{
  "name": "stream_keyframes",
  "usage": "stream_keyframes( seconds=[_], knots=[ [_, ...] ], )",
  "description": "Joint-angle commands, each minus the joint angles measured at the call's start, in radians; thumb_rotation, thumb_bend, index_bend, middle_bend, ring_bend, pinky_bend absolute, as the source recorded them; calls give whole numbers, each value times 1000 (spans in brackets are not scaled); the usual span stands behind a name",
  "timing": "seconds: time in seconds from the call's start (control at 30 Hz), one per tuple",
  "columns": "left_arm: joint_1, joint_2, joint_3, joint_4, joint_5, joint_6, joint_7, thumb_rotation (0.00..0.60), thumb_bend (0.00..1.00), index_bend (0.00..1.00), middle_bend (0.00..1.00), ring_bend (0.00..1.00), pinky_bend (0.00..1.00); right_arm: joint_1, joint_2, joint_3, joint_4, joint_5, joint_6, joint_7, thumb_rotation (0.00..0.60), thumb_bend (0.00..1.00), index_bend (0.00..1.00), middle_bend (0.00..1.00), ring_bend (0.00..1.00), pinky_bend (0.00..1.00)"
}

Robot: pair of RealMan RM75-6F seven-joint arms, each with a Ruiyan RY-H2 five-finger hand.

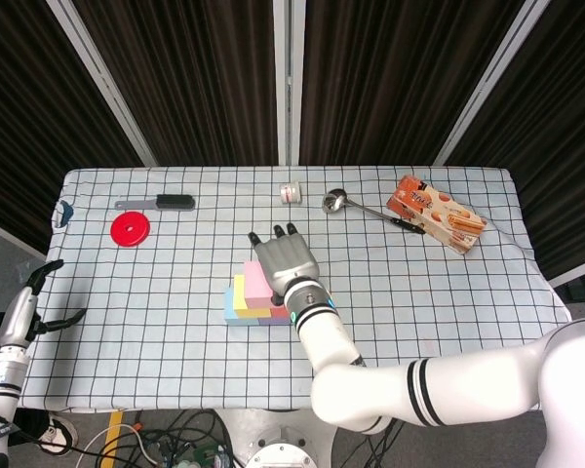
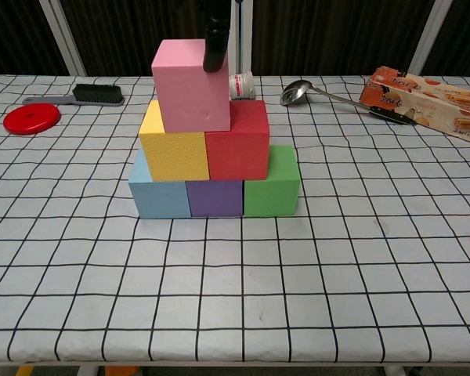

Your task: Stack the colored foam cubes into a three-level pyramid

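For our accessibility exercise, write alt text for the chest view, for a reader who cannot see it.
A six-cube foam pyramid stands on a checked tablecloth: blue cube, purple cube and green cube below, yellow cube and red cube above, pink cube on top. A dark finger touches the pink cube's upper edge.

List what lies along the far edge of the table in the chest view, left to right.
red disc → black brush → small white jar → metal ladle → snack box
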Motion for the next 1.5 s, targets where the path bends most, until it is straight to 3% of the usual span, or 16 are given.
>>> stream_keyframes(
  seconds=[0.03, 0.27, 0.5, 0.9, 1.5],
  knots=[
    [0, 0, 0, 1, 0, 0, -1, 600, 159, 129, 113, 0, 60, -7, -1, 9, 1, 2, 2, -6, 600, 163, 0, 452, 30, 0],
    [-1, 1, -1, 2, 0, -3, -6, 600, 160, 129, 113, 0, 60, -30, 0, 32, -2, -4, 4, -12, 600, 103, 0, 305, 4, 0],
    [0, 1, 0, 3, -3, -5, -6, 600, 160, 129, 113, 0, 59, -49, -7, 44, 3, -5, 4, -24, 600, 101, 0, 243, 0, 0],
    [0, 1, 0, 3, -2, -4, -7, 600, 160, 129, 113, 0, 60, -75, 11, 79, -15, -2, 0, -33, 600, 80, 0, 211, 0, 0],
    [0, 7, -1, -13, -5, -3, 11, 600, 160, 129, 113, 0, 60, -104, 34, 89, -37, -8, -8, -46, 600, 66, 0, 200, 0, 0]
  ],
)
